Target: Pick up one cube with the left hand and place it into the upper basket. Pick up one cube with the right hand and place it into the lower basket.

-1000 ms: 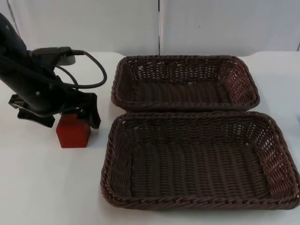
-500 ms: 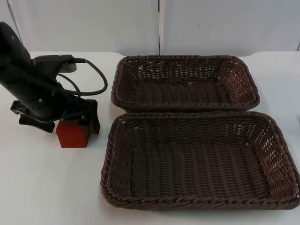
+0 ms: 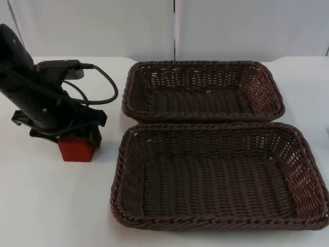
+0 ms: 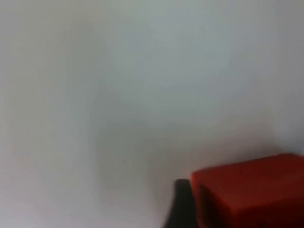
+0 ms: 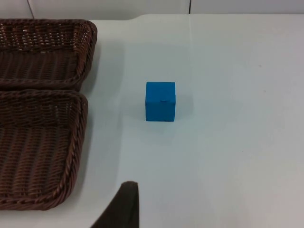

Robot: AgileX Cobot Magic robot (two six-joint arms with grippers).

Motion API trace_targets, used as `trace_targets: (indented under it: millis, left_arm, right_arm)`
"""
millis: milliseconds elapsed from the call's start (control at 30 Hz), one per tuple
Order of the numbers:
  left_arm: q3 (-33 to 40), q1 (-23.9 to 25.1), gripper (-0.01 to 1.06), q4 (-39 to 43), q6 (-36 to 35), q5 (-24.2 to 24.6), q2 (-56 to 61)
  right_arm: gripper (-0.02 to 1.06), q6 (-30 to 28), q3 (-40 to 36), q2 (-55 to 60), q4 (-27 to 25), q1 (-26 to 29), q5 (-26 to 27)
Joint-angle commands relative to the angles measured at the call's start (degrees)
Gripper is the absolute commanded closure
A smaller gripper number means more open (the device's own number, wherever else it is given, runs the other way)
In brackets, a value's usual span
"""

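Note:
A red cube rests on the white table, left of the two baskets. My left gripper has come down over it, closing, with its fingers astride the cube. In the left wrist view one black fingertip lies against the side of the red cube. The brown wicker upper basket and lower basket hold nothing. In the right wrist view a blue cube sits on the table beside both baskets, well ahead of my right gripper, which waits.
The baskets stand close together, long sides almost touching. The grey partition wall closes the table's far edge. Bare white table lies in front of the red cube.
My left gripper has sunk lower over the red cube and drawn in around it. The cube has shifted slightly to the left. Baskets unmoved.

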State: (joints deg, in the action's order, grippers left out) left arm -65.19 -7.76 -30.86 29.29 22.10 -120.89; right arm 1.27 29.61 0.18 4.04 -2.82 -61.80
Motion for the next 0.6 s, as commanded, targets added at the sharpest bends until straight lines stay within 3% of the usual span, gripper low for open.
trace_targets:
  millis: [0,33,100,133,167,200,467,567]
  left_arm:
    - [-0.34,-0.22,0.59,-0.4,-2.15,-0.17,0.26]
    - [-0.34,-0.22,0.59,-0.4,-2.15,-0.17,0.26]
    - [-0.34,-0.22,0.82,-0.18,-2.75,0.11,1.28]
    - [-0.34,-0.22,0.98,0.24,-2.75,0.25,2.72]
    - [-0.34,-0.22,0.98,0.24,-2.75,0.25,2.72]
    - [-0.34,-0.22,1.05,0.24,-2.75,0.52,3.68]
    - [-0.34,-0.22,1.05,0.23,-2.75,1.86,13.17]
    - [-0.34,-0.22,1.05,0.23,-2.75,4.55,18.63]
  right_arm:
    - [-0.01,-0.12,-0.15,-0.18,0.26,0.41,-0.03]
    - [-0.01,-0.12,-0.15,-0.18,0.26,0.41,-0.03]
    - [-0.01,-0.12,-0.15,-0.18,0.26,0.41,-0.03]
    - [-0.01,-0.12,-0.15,-0.18,0.26,0.41,-0.03]
    - [-0.01,-0.12,-0.15,-0.18,0.26,0.41,-0.03]
    - [-0.01,-0.12,-0.15,-0.18,0.26,0.41,-0.03]
    - [-0.01,-0.12,-0.15,-0.18,0.26,0.41,-0.03]
    - [-0.01,-0.12,-0.15,-0.18,0.26,0.41,-0.03]
